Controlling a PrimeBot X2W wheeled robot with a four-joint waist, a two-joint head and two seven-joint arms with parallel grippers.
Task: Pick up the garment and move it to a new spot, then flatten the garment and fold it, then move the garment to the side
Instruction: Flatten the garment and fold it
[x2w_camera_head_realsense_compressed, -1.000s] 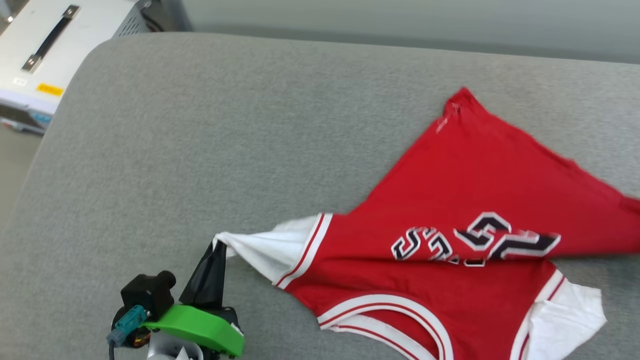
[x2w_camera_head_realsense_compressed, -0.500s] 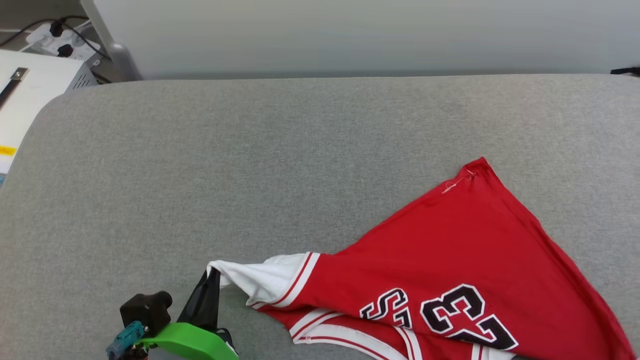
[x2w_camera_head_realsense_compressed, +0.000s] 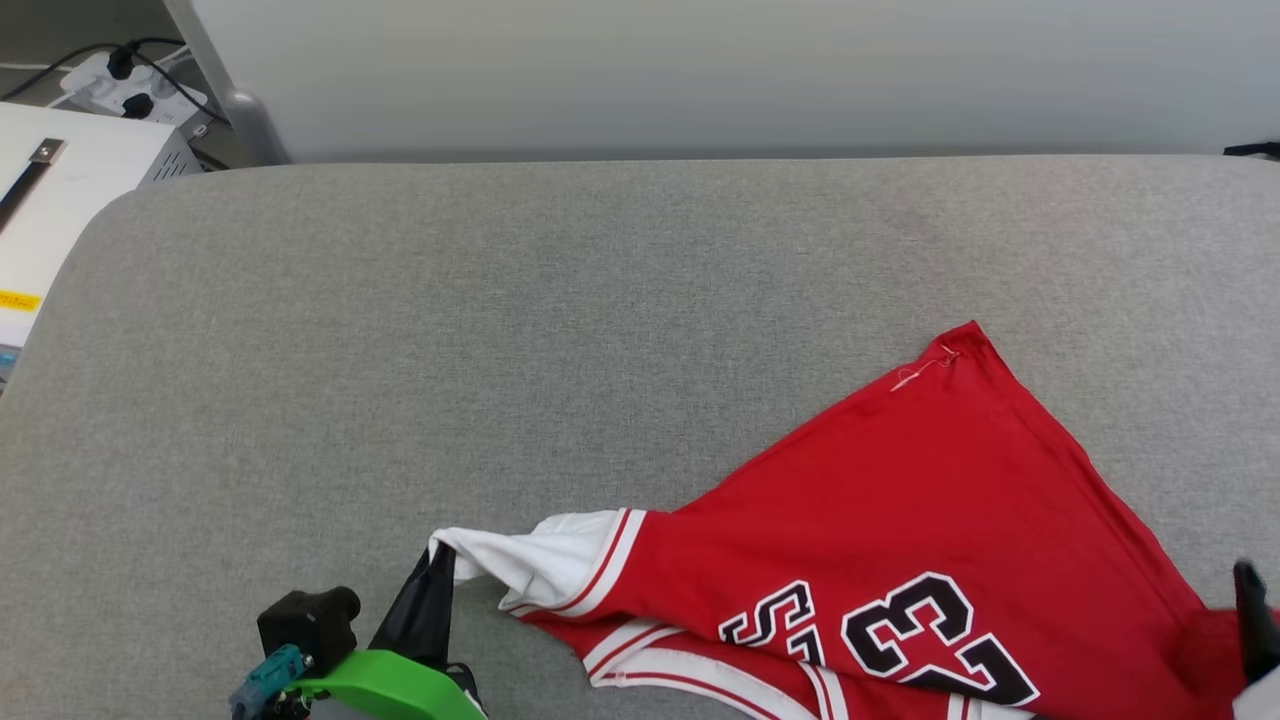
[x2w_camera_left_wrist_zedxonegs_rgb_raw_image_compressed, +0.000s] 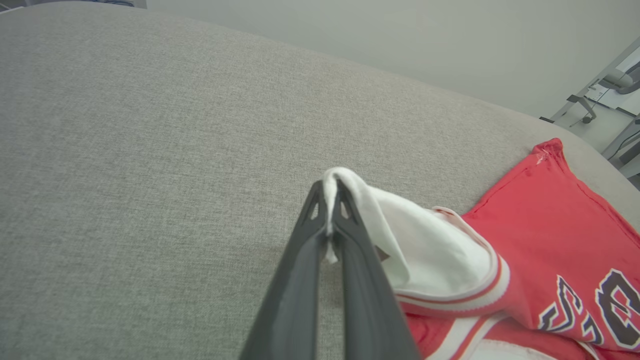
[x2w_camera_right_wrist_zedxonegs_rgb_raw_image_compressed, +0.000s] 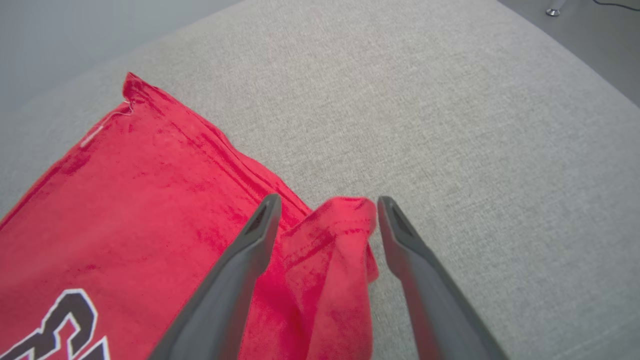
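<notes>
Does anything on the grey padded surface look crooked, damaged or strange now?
Yes. The red jersey T-shirt with white sleeves lies skewed and partly folded over itself, not flat. A pale loose thread hangs at its far corner. The left gripper pinches one sleeve tip; the open right gripper straddles a bunched red corner.

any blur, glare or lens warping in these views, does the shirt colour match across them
Head view: sharp, flat even light, no glare, lettering on the garment crisp. Left wrist view: the red looks washed-out and pinkish, the grey cushion has a bowed edge from the wide lens, the left claw goes slightly soft near the lens. Right wrist view: deeper, mottled red, the right claw soft-edged low down.
</notes>
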